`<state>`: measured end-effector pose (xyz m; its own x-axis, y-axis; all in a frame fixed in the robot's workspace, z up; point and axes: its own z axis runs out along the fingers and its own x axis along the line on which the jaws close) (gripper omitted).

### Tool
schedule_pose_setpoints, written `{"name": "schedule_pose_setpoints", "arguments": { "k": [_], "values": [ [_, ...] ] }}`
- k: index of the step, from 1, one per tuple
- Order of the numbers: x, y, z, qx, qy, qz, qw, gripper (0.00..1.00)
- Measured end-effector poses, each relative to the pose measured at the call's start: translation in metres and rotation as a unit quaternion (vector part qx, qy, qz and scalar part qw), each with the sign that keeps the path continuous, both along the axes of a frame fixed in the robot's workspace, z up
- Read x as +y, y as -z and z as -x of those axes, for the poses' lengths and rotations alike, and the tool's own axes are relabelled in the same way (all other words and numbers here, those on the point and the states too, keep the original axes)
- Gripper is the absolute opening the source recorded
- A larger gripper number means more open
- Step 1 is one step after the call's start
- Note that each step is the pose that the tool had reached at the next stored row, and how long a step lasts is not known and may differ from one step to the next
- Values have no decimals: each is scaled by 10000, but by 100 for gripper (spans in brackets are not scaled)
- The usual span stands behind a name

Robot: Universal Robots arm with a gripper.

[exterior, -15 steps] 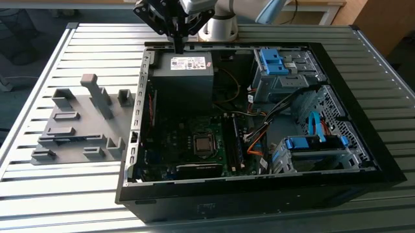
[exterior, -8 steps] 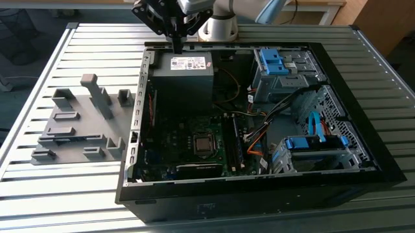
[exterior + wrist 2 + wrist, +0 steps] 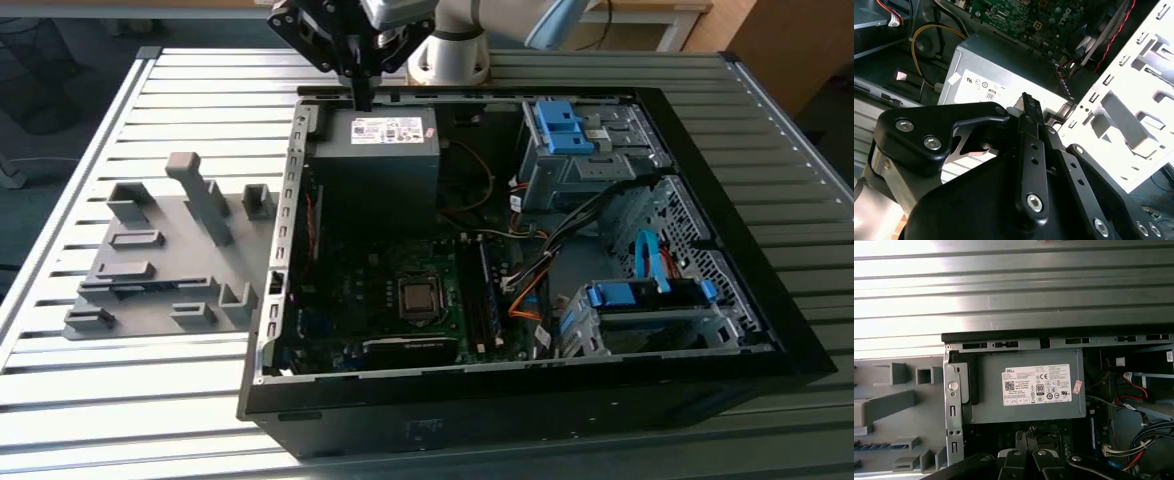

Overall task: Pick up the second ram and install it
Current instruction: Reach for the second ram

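Note:
My gripper (image 3: 360, 102) hangs shut and empty over the far edge of the open computer case (image 3: 747, 330), just above the grey power supply (image 3: 380, 150). In the second wrist view the fingertips (image 3: 1026, 436) (image 3: 1026, 98) sit pressed together over that power supply (image 3: 1029, 385). The second ram (image 3: 881, 445), a thin stick with blue on it, lies flat in a slot of the grey plastic fixture (image 3: 884, 405). In the exterior view it is a dark strip (image 3: 147, 286) on the fixture (image 3: 160, 250), well to the exterior view's left of the gripper. A dark memory stick (image 3: 489, 290) stands in the motherboard slots.
The case lies on a ribbed metal table (image 3: 160, 90). Inside are the green motherboard (image 3: 400, 300), blue drive cages (image 3: 567, 125) (image 3: 641, 295) and loose cables (image 3: 561, 245). Grey upright blocks (image 3: 200, 195) rise from the fixture. The arm's base (image 3: 447, 55) stands behind the case.

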<state>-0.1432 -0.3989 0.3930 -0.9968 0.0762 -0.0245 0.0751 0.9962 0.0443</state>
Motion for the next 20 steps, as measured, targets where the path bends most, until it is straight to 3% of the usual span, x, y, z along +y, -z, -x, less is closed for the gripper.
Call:
{"name": "schedule_pose_setpoints", "arguments": {
  "k": [20],
  "values": [
    [0, 6, 73, 0, 0, 0, 10000, 11]
  ]
}}
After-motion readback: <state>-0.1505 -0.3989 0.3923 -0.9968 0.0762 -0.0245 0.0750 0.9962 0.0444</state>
